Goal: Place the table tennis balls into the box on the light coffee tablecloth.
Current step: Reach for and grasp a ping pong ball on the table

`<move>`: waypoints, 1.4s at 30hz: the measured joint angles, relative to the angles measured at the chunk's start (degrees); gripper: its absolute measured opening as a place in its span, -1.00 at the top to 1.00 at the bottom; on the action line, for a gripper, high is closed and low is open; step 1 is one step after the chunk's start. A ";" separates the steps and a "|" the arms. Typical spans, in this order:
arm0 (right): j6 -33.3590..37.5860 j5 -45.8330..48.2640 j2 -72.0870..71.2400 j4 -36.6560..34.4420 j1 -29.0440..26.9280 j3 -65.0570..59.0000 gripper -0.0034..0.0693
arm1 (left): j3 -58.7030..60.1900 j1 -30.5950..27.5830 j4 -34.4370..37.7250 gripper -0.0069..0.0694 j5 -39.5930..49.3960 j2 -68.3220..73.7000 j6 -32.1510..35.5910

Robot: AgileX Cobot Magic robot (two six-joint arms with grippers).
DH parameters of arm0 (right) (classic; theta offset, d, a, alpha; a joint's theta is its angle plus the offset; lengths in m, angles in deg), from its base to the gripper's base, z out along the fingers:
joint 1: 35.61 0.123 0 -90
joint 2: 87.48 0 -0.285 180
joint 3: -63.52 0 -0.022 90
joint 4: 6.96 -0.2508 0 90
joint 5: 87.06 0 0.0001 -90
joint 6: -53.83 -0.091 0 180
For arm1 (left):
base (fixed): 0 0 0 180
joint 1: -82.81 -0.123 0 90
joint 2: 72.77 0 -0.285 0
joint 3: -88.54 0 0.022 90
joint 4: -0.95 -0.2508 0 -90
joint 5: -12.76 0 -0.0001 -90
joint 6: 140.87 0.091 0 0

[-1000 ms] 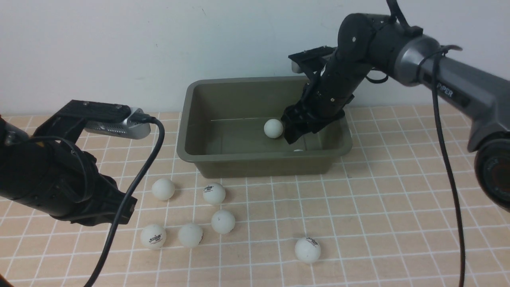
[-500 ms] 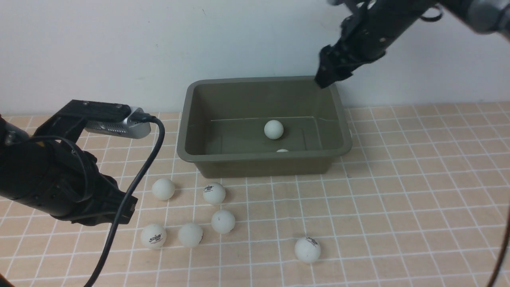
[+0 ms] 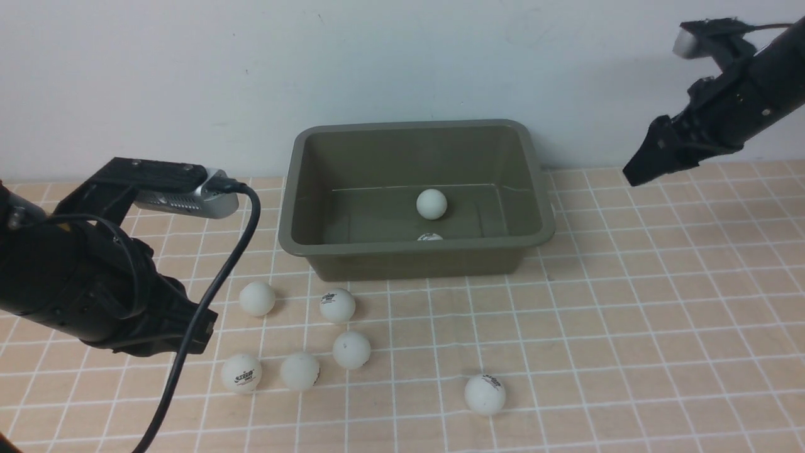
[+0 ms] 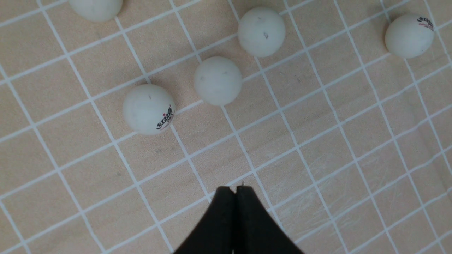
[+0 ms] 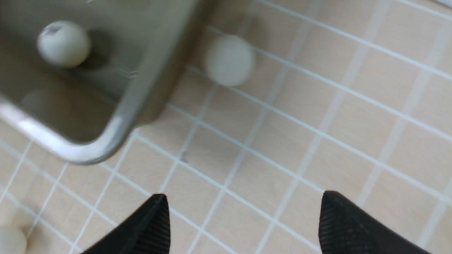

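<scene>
table tennis balls (image 3: 431, 204): two lie in the box (image 3: 352, 247), six on the light coffee tablecloth (image 3: 629, 314) before it, one beside it. my left gripper (image 4: 233, 192) is closed, empty; my right gripper (image 5: 243, 204) gapes wide, holding nothing.

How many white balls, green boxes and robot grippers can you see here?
White balls: 9
Green box: 1
Robot grippers: 2 (left gripper, right gripper)
Total: 12
</scene>
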 joint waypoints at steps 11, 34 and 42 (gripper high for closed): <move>27.73 -0.67 5.78 -6.32 0.99 -0.13 -0.49 | 0.00 0.00 0.05 1.00 0.00 0.00 0.00; 56.60 -11.18 13.44 -21.41 0.99 0.02 -0.49 | 0.00 0.00 0.05 1.00 0.20 0.00 0.03; 57.00 -11.89 14.85 -23.81 0.99 0.02 -0.49 | 0.00 0.00 0.05 1.00 1.34 0.00 0.03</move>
